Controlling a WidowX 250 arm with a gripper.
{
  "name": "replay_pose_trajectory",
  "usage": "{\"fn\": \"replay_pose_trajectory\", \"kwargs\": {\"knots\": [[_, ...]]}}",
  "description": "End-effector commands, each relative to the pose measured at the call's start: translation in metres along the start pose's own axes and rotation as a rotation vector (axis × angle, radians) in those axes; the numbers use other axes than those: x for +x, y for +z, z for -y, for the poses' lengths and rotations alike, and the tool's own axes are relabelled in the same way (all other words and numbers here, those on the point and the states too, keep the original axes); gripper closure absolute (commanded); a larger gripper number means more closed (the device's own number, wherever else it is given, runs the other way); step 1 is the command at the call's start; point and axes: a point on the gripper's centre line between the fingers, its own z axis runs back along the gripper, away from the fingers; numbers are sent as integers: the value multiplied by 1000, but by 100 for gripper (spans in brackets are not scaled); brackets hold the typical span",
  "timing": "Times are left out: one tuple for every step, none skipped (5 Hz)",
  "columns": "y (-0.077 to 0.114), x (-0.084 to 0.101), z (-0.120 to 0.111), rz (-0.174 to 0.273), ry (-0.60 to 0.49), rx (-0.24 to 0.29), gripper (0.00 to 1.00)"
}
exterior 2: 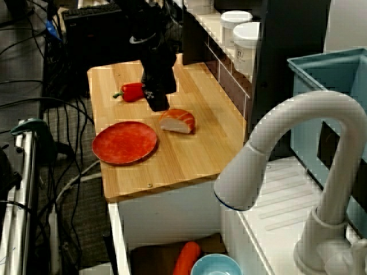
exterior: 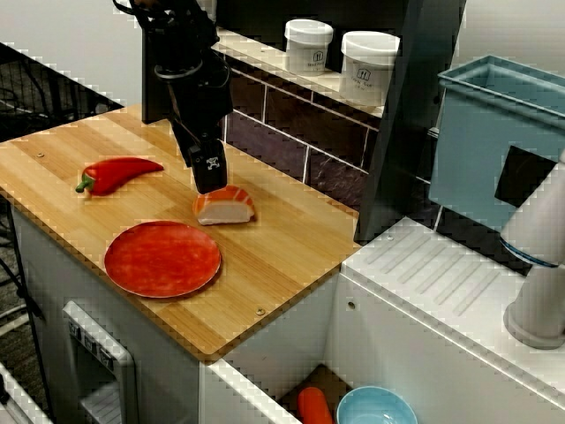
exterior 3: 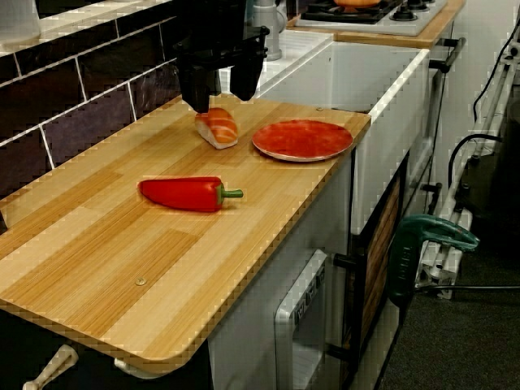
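The view from the side shows my end effector (exterior 3: 221,91) spread wide above the orange-and-white salmon sushi piece (exterior 3: 217,127), fingers (exterior 3: 195,94) not yet down around it so neither seems to press it. The piece rests flat on the wooden bench (exterior 3: 122,244) beside the round red plate (exterior 3: 302,140).

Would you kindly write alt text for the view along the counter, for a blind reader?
A black gripper, fingers apart, hangs just over a piece of salmon sushi on a wooden counter. A red plate lies beside the sushi, a red pepper nearer the camera.
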Motion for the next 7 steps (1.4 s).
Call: {"fn": "replay_pose_trajectory", "kwargs": {"knots": [[-2,6,0,9,-4,24,0],[-7,8,0,5,4,29,0],[-12,9,-2,-2,14,33,0],[-17,8,-2,-11,23,40,0],[-22,8,-3,-22,31,49,0],[-23,7,-6,-35,52,27,100],[-18,6,-8,-27,60,22,100]]}}
